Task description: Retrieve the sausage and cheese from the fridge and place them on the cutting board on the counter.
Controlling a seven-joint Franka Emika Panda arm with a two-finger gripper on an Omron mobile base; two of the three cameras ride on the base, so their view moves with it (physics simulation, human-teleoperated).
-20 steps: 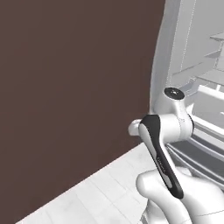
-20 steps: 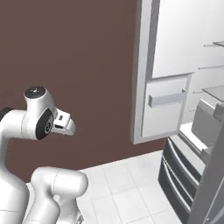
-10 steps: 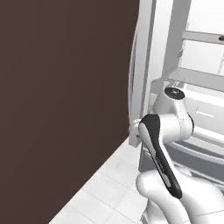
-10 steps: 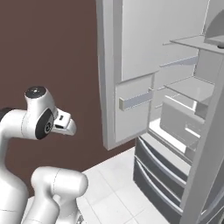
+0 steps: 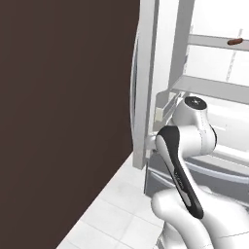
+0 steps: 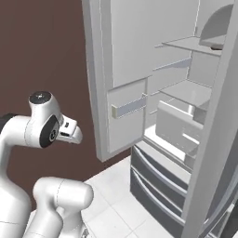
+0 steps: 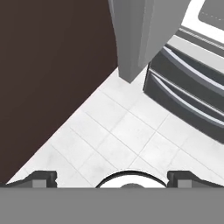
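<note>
Fridge [image 6: 139,93] doors are wide open, and the whole picture has slid sideways since a second ago. That is because the base has been turning, not because the fridge moved. A second ago the brown wall [image 5: 63,121] took up most of the left base view. Now the white inside of the fridge sits in the right half of both base views.

This turn brought the sausage [image 5: 235,42] into sight. It is a small reddish-brown stick lying on a high shelf [image 5: 214,41], at the upper right of the left base view. I cannot find the cheese anywhere; it may be hidden behind a door or further in. The cutting board and the counter are somewhere else in the room.

The gripper [image 7: 112,178] is at the bottom of the hand view, looking down at the white floor tiles [image 7: 118,131] and the grey bottom drawers [image 7: 188,96] at the upper right. Its two little tips sit far apart, so it is open and holds nothing.

I think the job is only starting. The robot has found the food but grabbed none. Next the arm must lift up high to reach that shelf, well above where the hand points now.
</note>
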